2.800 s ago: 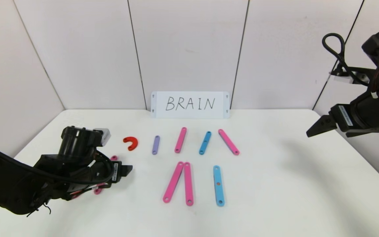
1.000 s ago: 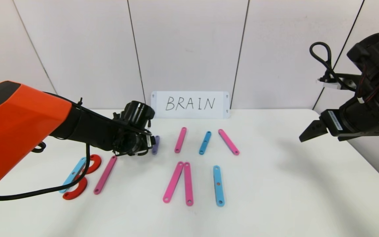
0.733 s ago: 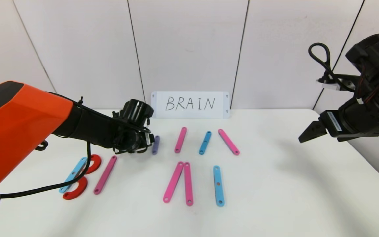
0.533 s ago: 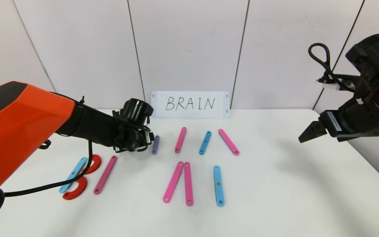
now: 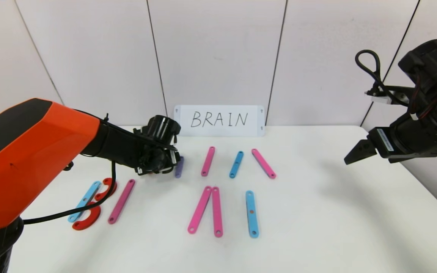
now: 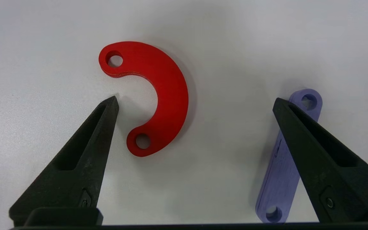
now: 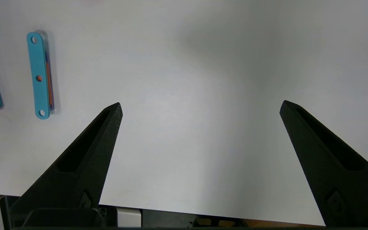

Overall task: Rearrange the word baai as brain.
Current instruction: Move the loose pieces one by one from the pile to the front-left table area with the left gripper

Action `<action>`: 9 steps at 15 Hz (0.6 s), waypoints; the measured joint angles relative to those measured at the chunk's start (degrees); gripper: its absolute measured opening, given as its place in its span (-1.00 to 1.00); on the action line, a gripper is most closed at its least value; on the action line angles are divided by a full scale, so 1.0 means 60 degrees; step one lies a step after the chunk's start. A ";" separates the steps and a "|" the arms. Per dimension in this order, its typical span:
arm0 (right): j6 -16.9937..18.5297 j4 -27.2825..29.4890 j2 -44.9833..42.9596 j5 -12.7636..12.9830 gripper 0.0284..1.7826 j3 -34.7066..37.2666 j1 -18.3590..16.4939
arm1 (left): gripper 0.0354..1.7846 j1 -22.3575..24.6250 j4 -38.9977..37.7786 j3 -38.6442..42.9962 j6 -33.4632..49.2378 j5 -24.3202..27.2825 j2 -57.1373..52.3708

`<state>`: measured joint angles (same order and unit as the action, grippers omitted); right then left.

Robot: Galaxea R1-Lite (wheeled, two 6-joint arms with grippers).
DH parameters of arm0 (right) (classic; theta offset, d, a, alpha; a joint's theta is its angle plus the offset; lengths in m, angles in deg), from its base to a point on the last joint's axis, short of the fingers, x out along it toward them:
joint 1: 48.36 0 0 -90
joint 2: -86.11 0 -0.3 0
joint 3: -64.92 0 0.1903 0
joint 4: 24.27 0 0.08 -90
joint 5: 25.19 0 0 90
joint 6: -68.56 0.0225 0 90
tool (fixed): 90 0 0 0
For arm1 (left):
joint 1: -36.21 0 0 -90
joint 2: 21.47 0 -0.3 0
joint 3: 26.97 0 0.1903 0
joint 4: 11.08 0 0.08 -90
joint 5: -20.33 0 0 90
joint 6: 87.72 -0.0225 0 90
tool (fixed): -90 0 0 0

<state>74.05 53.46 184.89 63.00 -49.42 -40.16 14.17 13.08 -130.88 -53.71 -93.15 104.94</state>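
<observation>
Red C-shaped curved piece (image 6: pixel 158 95), flat, matte, with a hole at each end, lies on the smooth white tabletop (image 6: pixel 222 38) in the back row of pieces, between the spread tips of the left pincer (image 6: pixel 196 102), which stands wide open and grips nothing. One black tapered fingertip sits just beside the curve; the other overlaps a flat purple strip (image 6: pixel 283 172). The right pincer (image 7: pixel 200 107) hangs wide open and empty over the right of the tabletop.

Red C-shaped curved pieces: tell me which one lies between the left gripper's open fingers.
The lone red C-shaped curved piece beside the short purple strip; the others sit beside the light-blue strip.
</observation>
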 joint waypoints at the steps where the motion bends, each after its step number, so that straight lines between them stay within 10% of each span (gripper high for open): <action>1: 0.0000 -0.0002 0.0000 0.0000 0.93 0.0004 0.0006 | 0.89 0.0026 0.0000 -0.0016 0.0000 0.0000 0.0014; 9: 0.0000 -0.0083 0.0018 0.0000 0.93 0.0073 0.0047 | 0.89 0.0146 0.0179 0.0108 -0.0171 -0.0484 -0.0128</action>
<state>74.05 52.96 185.00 63.00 -48.98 -39.88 15.04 14.16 -130.23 -54.74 -96.05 104.17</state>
